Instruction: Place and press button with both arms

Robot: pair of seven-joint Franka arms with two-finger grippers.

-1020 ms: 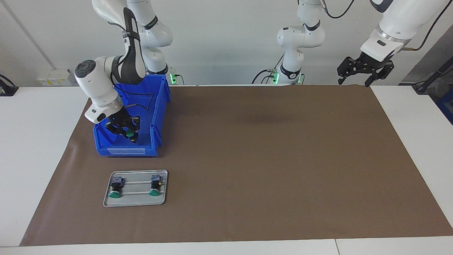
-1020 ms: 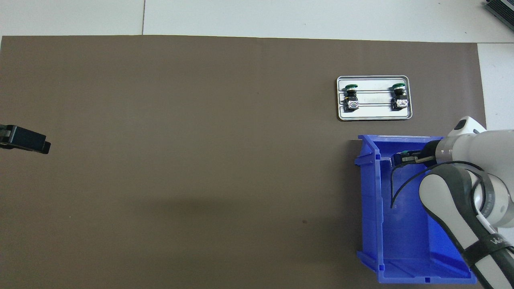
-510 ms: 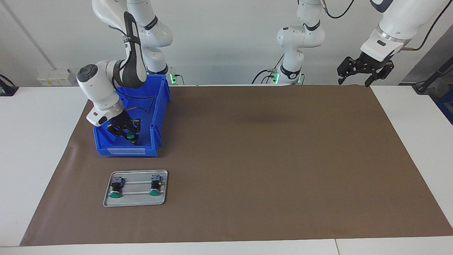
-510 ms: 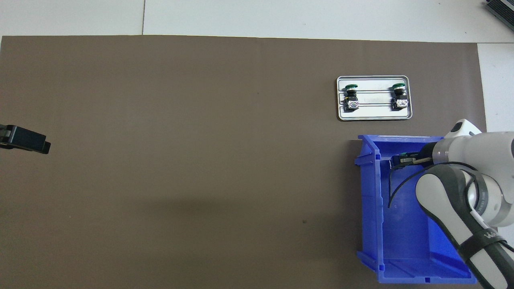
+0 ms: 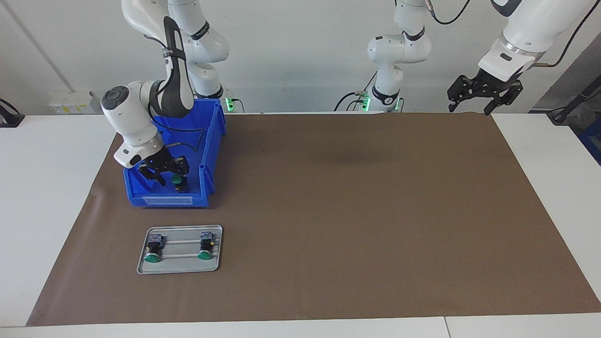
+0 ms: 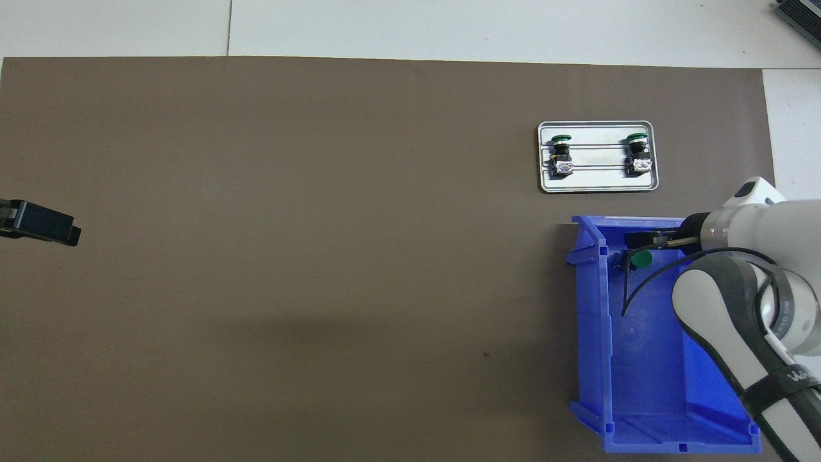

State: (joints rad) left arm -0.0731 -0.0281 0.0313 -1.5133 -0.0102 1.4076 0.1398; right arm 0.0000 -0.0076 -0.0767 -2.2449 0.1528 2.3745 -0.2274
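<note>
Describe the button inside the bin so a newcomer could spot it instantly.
Find the blue bin at the right arm's end of the table. The button sits in its corner nearest the metal tray, below the open right gripper. Unlike the two tray buttons, it's in the bin.

A white table carries a brown mat; a plain pale wall rises along its edge.

Overhead view: right arm covers part of the blue bin floor; bin's near wall fully inside the frame. Left gripper shows only as a black tip at the edge. Facing view: the button in the bin is too small to tell whether the right gripper touches it.
</note>
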